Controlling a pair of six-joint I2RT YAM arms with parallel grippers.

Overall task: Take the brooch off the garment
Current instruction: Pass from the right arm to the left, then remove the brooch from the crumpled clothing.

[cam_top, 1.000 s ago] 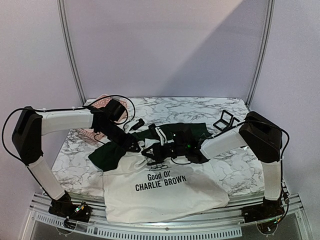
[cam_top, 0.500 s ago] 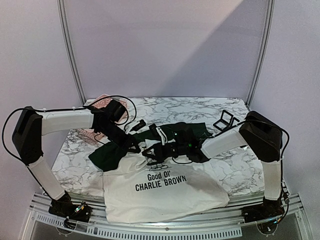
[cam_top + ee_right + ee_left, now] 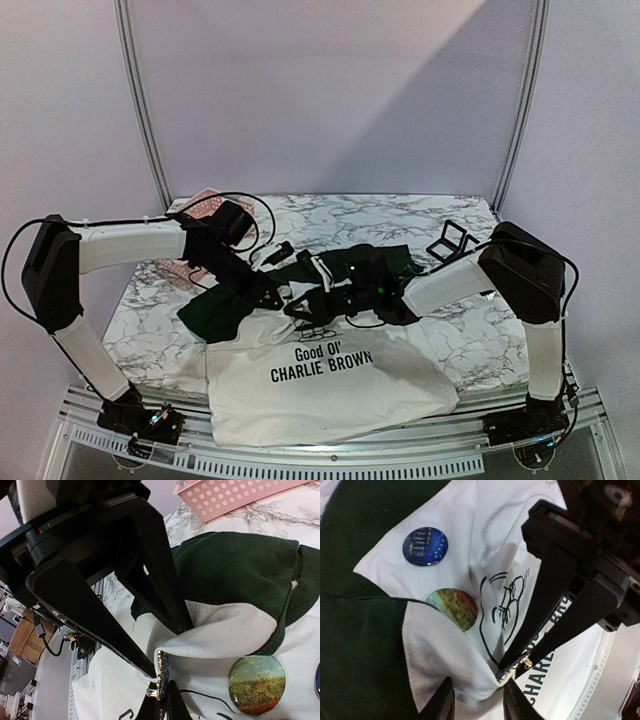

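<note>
The garment (image 3: 330, 390), a white T-shirt with dark green sleeves and black "CHARLIE BROWN" print, lies at the table's front. The brooch (image 3: 162, 676), blue stones in a gold setting, shows edge-on at a raised fold of white cloth; it also shows in the left wrist view (image 3: 512, 672). My right gripper (image 3: 161, 702) is shut on the brooch, and its fingers come in from the upper right in the left wrist view (image 3: 516, 666). My left gripper (image 3: 472, 702) is open at the cloth fold right beside the brooch. Both grippers meet over the chest, left (image 3: 275, 297) and right (image 3: 298, 308).
Two round badges are pinned near the fold, a blue one (image 3: 425, 546) and a landscape one (image 3: 452, 609). A pink perforated basket (image 3: 205, 205) stands at the back left. A small black open box (image 3: 452, 238) sits at the back right.
My left arm has shifted slightly toward the right gripper. The right gripper stays on the brooch at the fold.
</note>
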